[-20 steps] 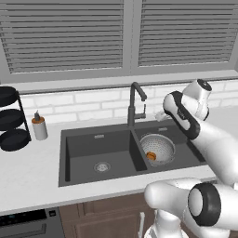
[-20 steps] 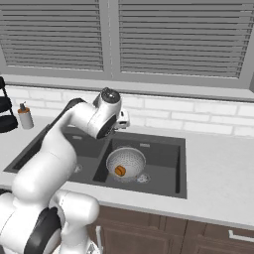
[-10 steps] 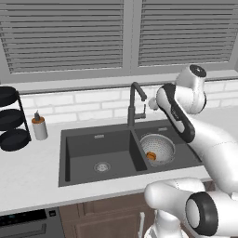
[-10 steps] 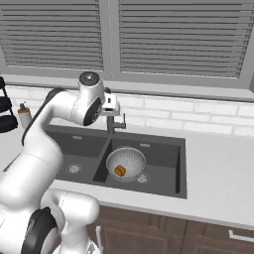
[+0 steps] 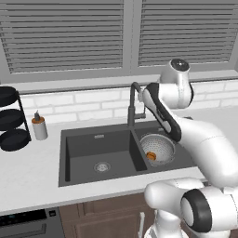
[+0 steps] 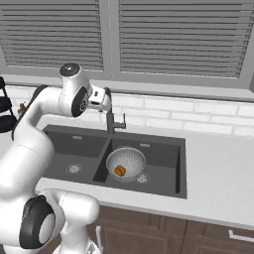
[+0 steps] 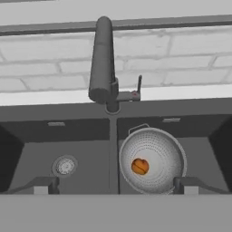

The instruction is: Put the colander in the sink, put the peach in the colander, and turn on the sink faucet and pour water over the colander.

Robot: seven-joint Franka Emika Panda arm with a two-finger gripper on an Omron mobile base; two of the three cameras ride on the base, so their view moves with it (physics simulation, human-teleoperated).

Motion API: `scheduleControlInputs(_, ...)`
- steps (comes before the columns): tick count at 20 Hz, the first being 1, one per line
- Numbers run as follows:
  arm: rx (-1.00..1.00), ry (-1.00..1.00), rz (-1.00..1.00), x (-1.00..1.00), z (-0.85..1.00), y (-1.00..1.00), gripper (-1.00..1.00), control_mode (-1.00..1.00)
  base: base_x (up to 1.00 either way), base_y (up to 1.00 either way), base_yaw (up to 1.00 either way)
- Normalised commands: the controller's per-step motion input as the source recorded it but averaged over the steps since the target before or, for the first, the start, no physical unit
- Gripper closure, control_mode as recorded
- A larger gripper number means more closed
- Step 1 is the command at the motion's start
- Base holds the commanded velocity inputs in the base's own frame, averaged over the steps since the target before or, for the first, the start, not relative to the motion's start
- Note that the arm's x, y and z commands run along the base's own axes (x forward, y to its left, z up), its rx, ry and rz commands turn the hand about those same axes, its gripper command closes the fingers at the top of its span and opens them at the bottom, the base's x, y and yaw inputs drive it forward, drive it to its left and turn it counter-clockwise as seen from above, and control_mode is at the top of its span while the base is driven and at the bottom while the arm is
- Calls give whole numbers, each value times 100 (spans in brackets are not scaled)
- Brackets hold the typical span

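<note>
The silver-grey colander (image 5: 158,148) (image 6: 126,161) (image 7: 152,158) stands in the right basin of the dark sink (image 5: 83,148) (image 6: 163,173) (image 7: 27,136). The small orange peach (image 5: 151,155) (image 6: 119,171) (image 7: 140,166) lies inside it. The dark gooseneck sink faucet (image 5: 133,106) (image 6: 112,121) (image 7: 102,63) rises behind the divider, its side lever (image 7: 138,86) upright on the right. No water runs. My gripper (image 5: 142,93) (image 6: 105,95) (image 7: 115,186) hovers open by the top of the faucet, looking down at both basins with nothing between its fingers.
Black stacked round racks (image 5: 11,118) and a grey orange-capped soap bottle (image 5: 39,128) stand on the counter left of the sink. The left basin holds only its drain (image 5: 101,166) (image 7: 65,166). A white brick wall and window sill run behind the faucet. Light counter (image 6: 218,168) spreads right.
My arm has swung left and slightly up, carrying the hand from the right of the faucet to beside its top. Colander, peach and faucet have stayed put.
</note>
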Motion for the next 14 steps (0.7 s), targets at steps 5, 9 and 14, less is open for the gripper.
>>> scheduleControlInputs(5, 0, 1, -20, 50, 3, 17, -100, -100, 0, 0, 0)
scheduleControlInputs(9, 0, 5, -17, 62, 8, 0, -100, -100, 0, 0, 0)
scheduleControlInputs(14, 0, 5, -10, 62, 2, 0, -100, -100, 0, 0, 0)
